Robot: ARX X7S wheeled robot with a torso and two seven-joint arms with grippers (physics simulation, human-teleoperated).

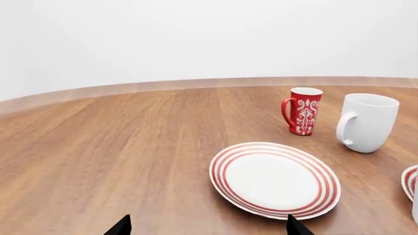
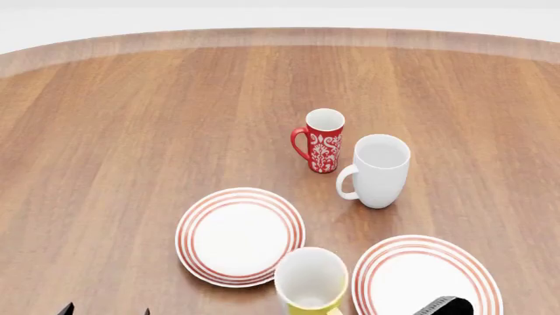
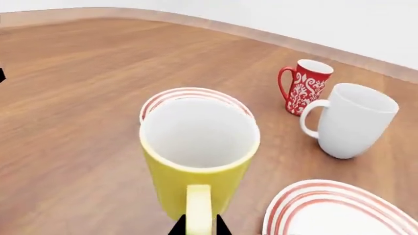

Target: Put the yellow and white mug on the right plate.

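Yellow and white mug [image 2: 311,281] is held tilted above the wooden table [image 2: 131,131] between the two red-ringed plates in the head view, just beside the left plate [image 2: 240,237] and near the right plate [image 2: 426,275], resting on neither as far as that view shows; its base is cut off by the frame edge there; the right wrist view shows what the head view hides, namely the yellow outer wall, the white inside and the loop handle [image 3: 198,209] turned toward the camera, with the right gripper [image 3: 198,227] closed in on that handle, its dark fingertips [image 3: 177,228] showing on either side of it; only a dark piece of that arm appears in the head view, over the near edge of the right plate; the left gripper [image 1: 207,226] shows in the left wrist view as two dark tips set wide apart, holding nothing, above bare wood and the near rim of the left plate; that view shows only a sliver of the yellow mug, and catches only a sliver of the right plate at its edge; farther back, all three views show the red floral mug [image 2: 323,140] and the taller white mug [image 2: 378,170] standing upright close together, apart from both plates.
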